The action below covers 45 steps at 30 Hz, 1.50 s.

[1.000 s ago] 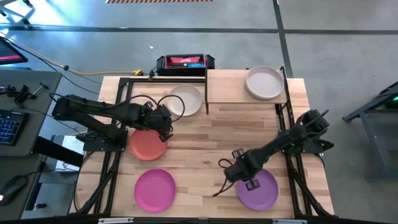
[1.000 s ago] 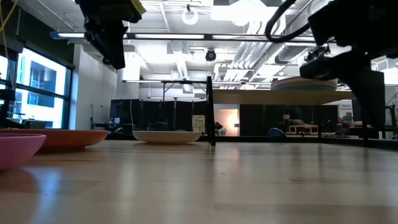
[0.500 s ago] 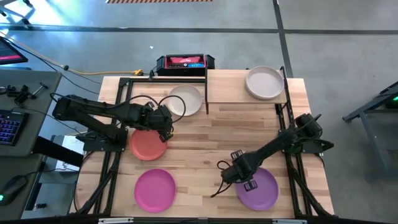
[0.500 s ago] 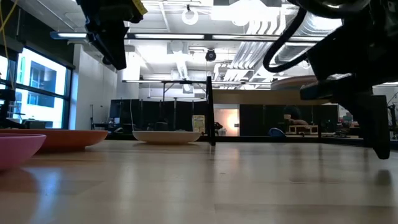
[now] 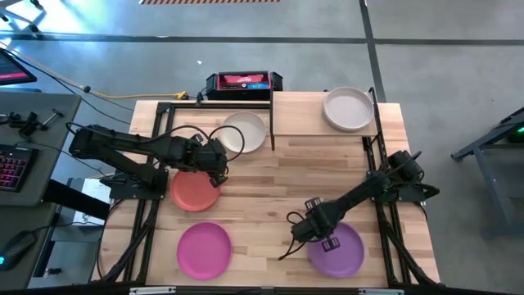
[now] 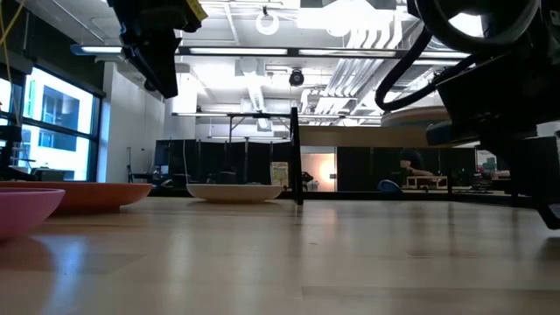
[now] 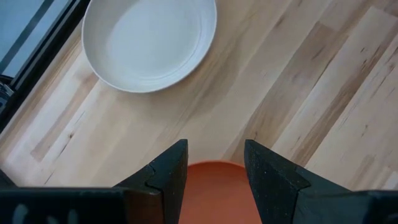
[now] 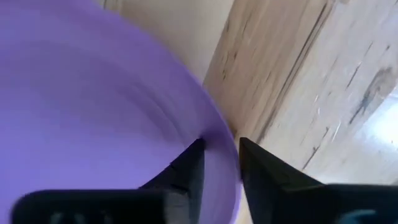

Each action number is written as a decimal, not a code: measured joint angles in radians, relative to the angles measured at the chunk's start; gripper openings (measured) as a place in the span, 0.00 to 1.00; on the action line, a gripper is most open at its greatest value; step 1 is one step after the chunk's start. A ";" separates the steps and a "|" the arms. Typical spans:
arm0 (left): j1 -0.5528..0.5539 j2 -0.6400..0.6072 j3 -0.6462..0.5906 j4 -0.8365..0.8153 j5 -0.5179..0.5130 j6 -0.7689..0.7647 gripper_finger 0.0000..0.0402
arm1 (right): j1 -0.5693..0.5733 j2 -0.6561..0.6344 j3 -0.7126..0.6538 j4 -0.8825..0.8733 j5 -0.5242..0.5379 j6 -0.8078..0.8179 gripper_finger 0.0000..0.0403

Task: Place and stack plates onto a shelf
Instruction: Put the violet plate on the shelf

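Observation:
The purple plate [image 5: 340, 251] lies at the near right of the table, and my right gripper [image 5: 315, 232] is closing on its left rim. My left gripper [image 5: 217, 164] hangs open above the far edge of the coral red plate [image 5: 195, 191]; that plate [image 7: 214, 186] shows between its fingers. The white plate [image 5: 244, 133] rests on the table beyond it. A cream plate [image 5: 348, 108] sits on the shelf [image 5: 311, 123] at the far right. The magenta plate [image 5: 205, 250] lies at the near left. My right gripper has the purple plate's left rim [image 8: 225, 134] between its two fingers, one finger [image 8: 189, 168] inside the hollow and the other [image 8: 264, 171] outside it. The fingers come from above, pointing down. The plate lies flat on the table.
A black and red box [image 5: 243, 82] stands at the table's far edge. Black frame rails run along both sides of the table [image 5: 278, 176], and a black post [image 6: 296, 157] stands at the shelf's left end. Bare wood lies between the plates in the middle.
My right gripper has sunk toward the table at the purple plate's left rim. The plate has stayed on the table.

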 joint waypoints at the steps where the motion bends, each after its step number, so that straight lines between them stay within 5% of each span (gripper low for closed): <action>1: 0.000 0.000 0.000 0.000 0.000 0.000 0.37 | 0.000 0.000 0.000 -0.005 0.000 0.000 0.15; 6: 0.000 0.000 0.000 0.000 0.000 0.000 0.37 | -0.001 -0.002 0.002 -0.042 -0.010 0.000 0.02; 19: 0.000 0.000 0.000 0.000 -0.003 0.001 0.37 | -0.016 -0.022 -0.002 -0.069 -0.031 0.010 0.00; 45: 0.000 0.000 0.000 0.000 -0.003 0.000 0.37 | -0.108 -0.261 -0.002 -0.104 -0.012 0.117 0.00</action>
